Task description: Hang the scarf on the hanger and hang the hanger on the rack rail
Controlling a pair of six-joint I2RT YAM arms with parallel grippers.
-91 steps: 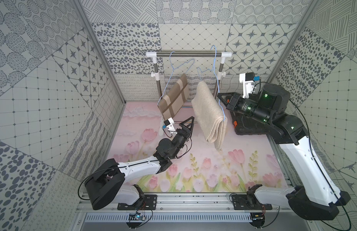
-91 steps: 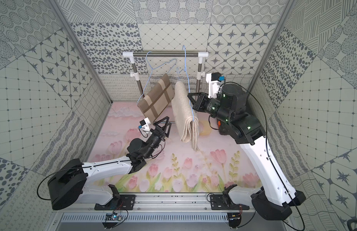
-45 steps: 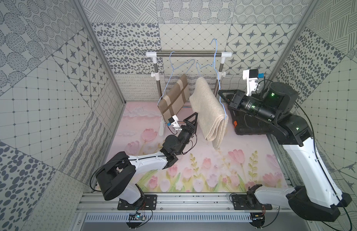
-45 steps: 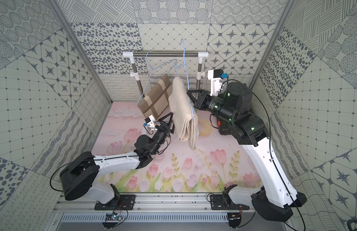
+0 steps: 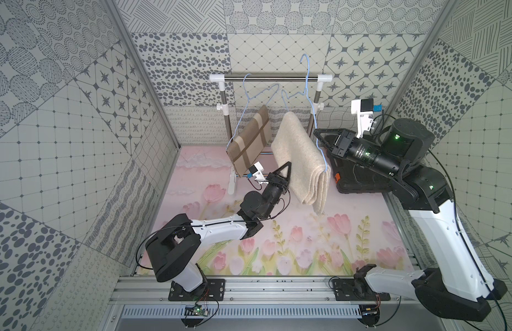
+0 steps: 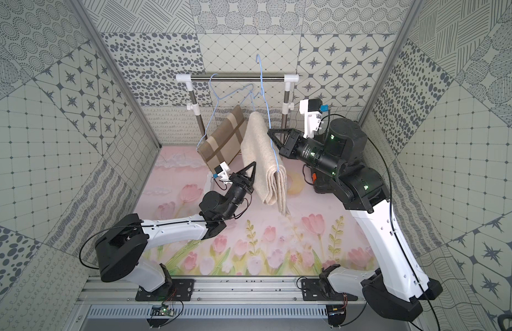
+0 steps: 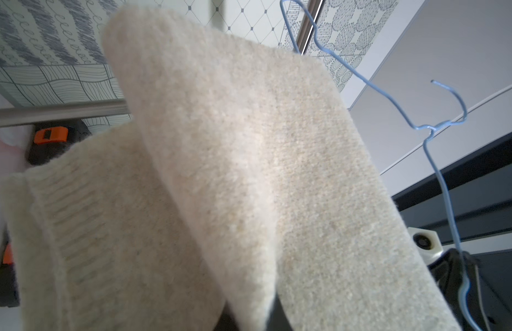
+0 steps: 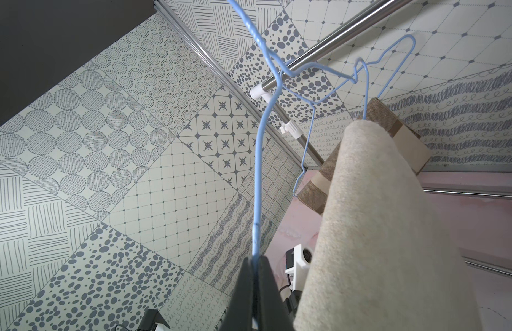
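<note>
Scarf (image 5: 300, 160) first: it hangs folded over the blue hanger (image 8: 259, 172), so I think that part is done. My right tool (image 8: 256, 263) is pinched shut on the hanger's wire and holds it up in the air. The hook pokes up past the rail (image 5: 269, 77) and does not rest on it, so hooking it there looks like what is left. My left tool (image 5: 287, 166) is shut too, right against the scarf's side; I cannot tell if cloth is in it. A brown scarf (image 5: 249, 143) hangs on the rail just beside.
</note>
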